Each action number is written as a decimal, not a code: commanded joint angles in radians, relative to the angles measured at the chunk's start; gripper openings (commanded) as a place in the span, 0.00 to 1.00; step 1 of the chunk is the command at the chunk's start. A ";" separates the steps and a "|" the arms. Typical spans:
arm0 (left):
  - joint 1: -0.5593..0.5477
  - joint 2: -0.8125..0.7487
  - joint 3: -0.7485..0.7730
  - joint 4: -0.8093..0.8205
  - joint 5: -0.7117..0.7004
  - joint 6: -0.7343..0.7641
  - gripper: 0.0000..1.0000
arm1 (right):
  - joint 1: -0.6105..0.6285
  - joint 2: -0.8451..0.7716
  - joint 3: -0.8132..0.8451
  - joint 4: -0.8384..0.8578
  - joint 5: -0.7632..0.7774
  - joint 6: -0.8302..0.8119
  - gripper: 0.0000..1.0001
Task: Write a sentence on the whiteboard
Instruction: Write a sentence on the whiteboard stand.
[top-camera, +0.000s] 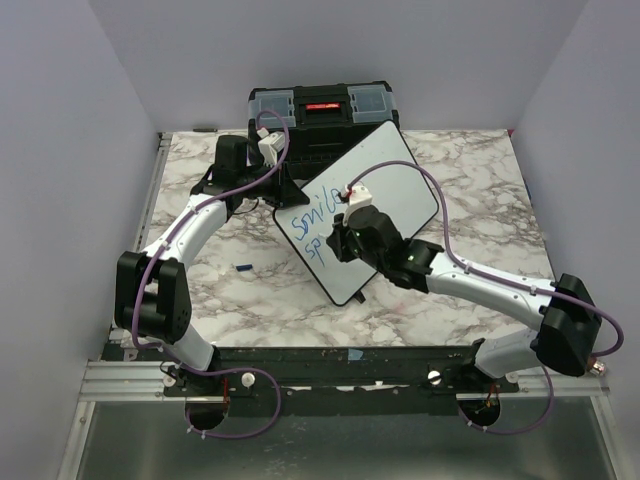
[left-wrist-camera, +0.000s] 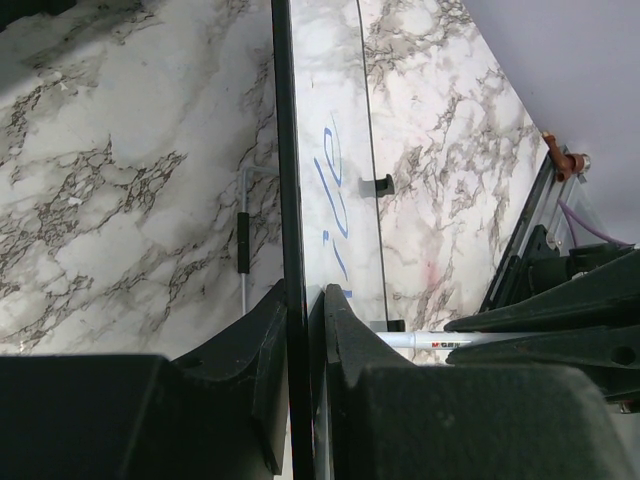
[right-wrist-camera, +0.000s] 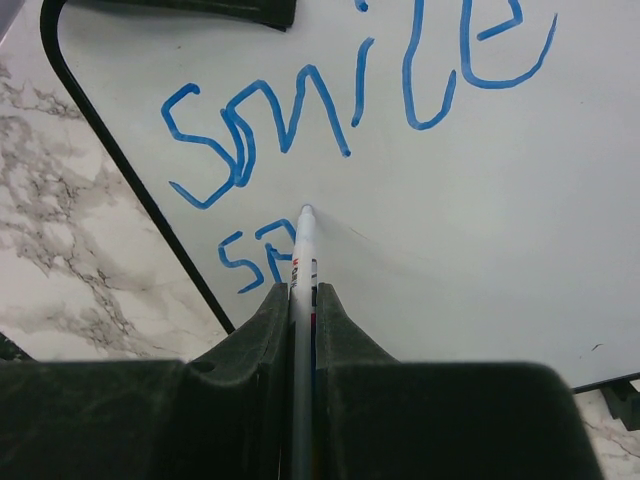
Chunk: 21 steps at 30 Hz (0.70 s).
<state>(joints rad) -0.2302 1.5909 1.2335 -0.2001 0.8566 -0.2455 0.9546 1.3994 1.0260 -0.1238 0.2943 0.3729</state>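
The whiteboard (top-camera: 400, 195) is held up at a tilt over the marble table, with its dark rim (left-wrist-camera: 288, 150) running edge-on through the left wrist view. My left gripper (top-camera: 292, 192) (left-wrist-camera: 305, 310) is shut on that rim at the board's far left corner. The sentence in blue reads "Smile" (right-wrist-camera: 330, 100) (top-camera: 308, 218) with "SP" (right-wrist-camera: 250, 260) under it. My right gripper (top-camera: 340, 240) (right-wrist-camera: 303, 292) is shut on a white marker (right-wrist-camera: 303, 245). The marker's tip rests on the board just right of "SP". The marker (left-wrist-camera: 440, 340) also shows in the left wrist view.
A black toolbox (top-camera: 322, 115) stands at the back, just behind the board. A small blue piece (top-camera: 242, 266) lies on the marble table (top-camera: 480, 180) left of the board. Grey walls close in both sides.
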 joint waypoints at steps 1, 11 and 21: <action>-0.009 -0.043 0.007 0.104 -0.001 0.072 0.00 | 0.001 0.022 -0.029 0.003 0.039 -0.007 0.01; -0.011 -0.046 0.007 0.102 -0.006 0.077 0.00 | 0.001 -0.015 -0.085 -0.028 0.008 0.027 0.00; -0.011 -0.046 0.010 0.103 0.000 0.075 0.00 | 0.002 -0.046 -0.102 -0.068 -0.030 0.056 0.01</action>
<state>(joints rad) -0.2306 1.5906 1.2335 -0.1997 0.8566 -0.2455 0.9546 1.3579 0.9516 -0.1162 0.2939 0.4065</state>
